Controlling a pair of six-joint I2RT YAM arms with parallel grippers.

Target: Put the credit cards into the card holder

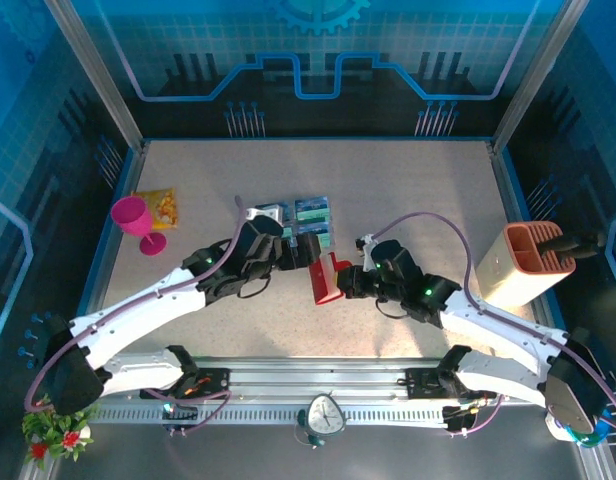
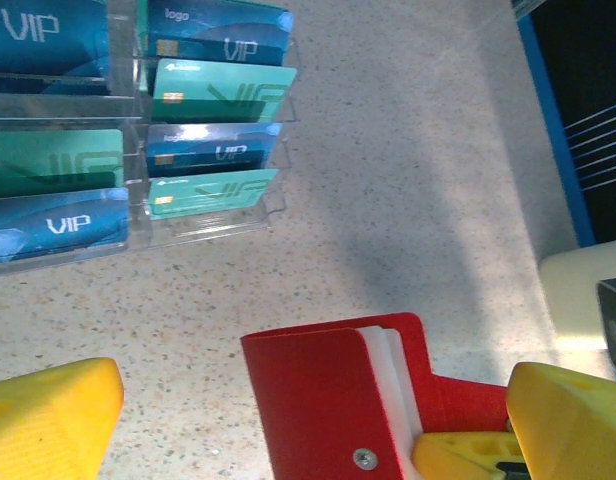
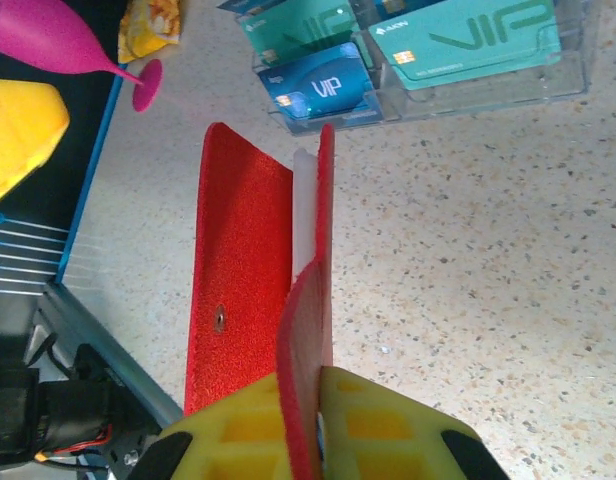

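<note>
Worktop (image 1: 408, 190): speckled beige, both arms reach in to the centre.
Orange-brown slotted organizer (image 1: 528, 262): upright near the right edge, well apart from everything else.
Clear tiered rack (image 1: 288, 222): centre of the worktop, just far of the two hands. The credit cards (image 2: 223, 90) sit in its slots, blue and teal, overlapping in steps, most marked "VIP". All the cards in view are in the rack.
Pink goblet (image 1: 136, 222): upright at the left edge, yellow packet (image 1: 158, 205) just beside it on the far side.
Card holder (image 3: 243, 270): red, centre, near side of the rack and apart from it. It is held up on edge with the flap swung open and a white insert showing between the red walls.
Right hand (image 3: 313, 425): clamped tight on the card holder's right side, red panel pinched between the yellow pads.
Left hand (image 2: 308, 420): spread wide, empty, just left of the card holder, pointed at it.
</note>
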